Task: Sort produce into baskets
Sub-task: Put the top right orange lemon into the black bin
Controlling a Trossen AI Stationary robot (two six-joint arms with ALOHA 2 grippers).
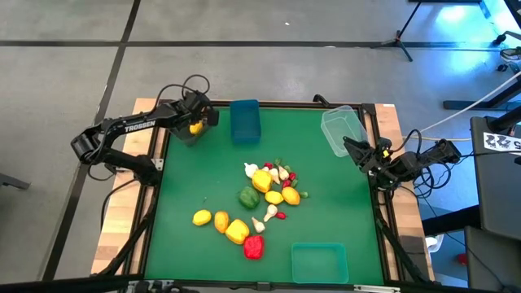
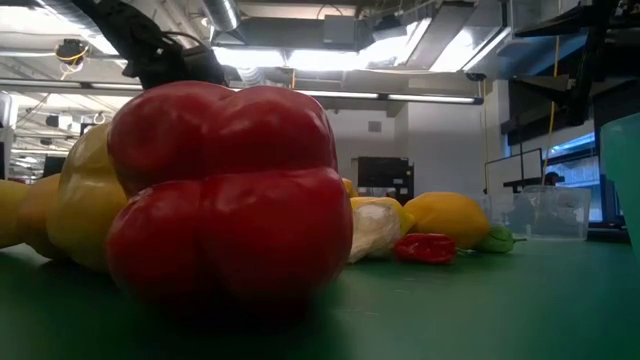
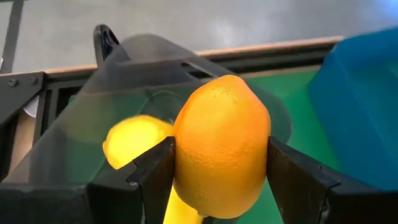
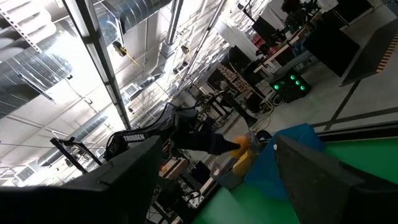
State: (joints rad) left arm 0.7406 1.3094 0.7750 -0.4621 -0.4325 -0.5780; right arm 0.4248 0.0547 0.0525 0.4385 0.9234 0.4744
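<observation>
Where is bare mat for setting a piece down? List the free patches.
Free: green mat between the blue plastic bin and the clear plastic bin; mat left of the teal plastic bin, below the red toy pepper. Crowded: the central toy-produce pile around the green pepper.

You had even overhead light on the green surface [image 1: 203, 175], with only faint, short shadows beside the produce. A cold blue glare burned out the floor at the overhead view's far right corner. At table height the red pepper [image 2: 228, 190] sat too close and blurred, its front shaded, ceiling strip lights [image 2: 330, 57] blown white behind it. The right wrist view tilted into bright ceiling fixtures.
</observation>
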